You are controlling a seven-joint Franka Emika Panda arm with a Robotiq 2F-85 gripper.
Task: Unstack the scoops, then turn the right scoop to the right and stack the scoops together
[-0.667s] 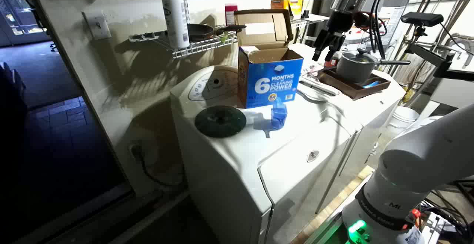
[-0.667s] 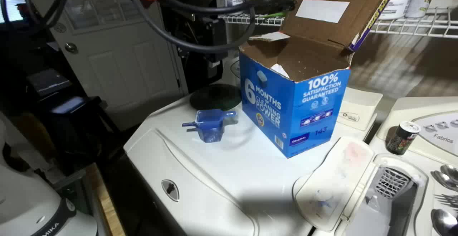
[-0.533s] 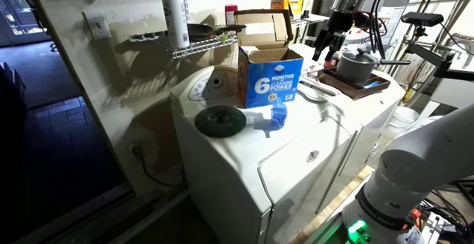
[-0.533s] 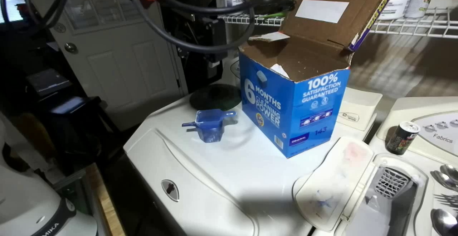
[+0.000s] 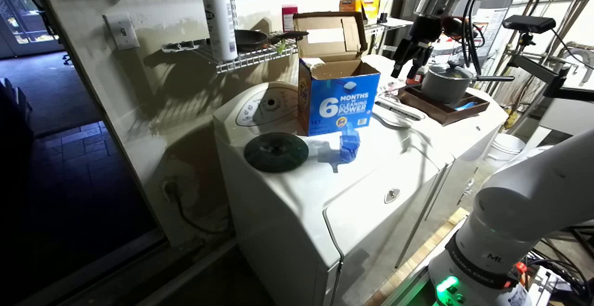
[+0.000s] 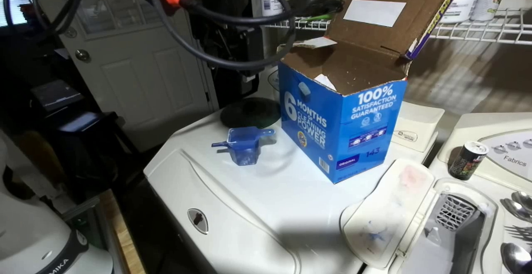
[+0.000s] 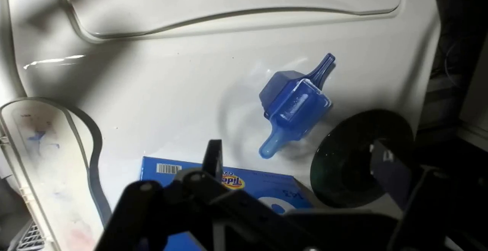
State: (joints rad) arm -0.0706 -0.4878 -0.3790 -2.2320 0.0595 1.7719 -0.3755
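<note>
Blue scoops [image 7: 295, 104] are sitting stacked on the washer [image 7: 171, 91], their handles [image 7: 271, 146] pointing opposite ways, near the box [image 6: 345, 120] and disc [image 5: 276, 152]; the fingers [image 7: 212, 159] are standing well apart.

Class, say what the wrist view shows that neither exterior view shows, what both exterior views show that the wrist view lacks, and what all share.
Only the wrist view: a close look along the claw, and the printing on the blue box upside down.
Only the exterior views: the box's raised flap, a wire shelf and the robot's base.
Shared: blue scoops, box, dark disc and white machine top.
</note>
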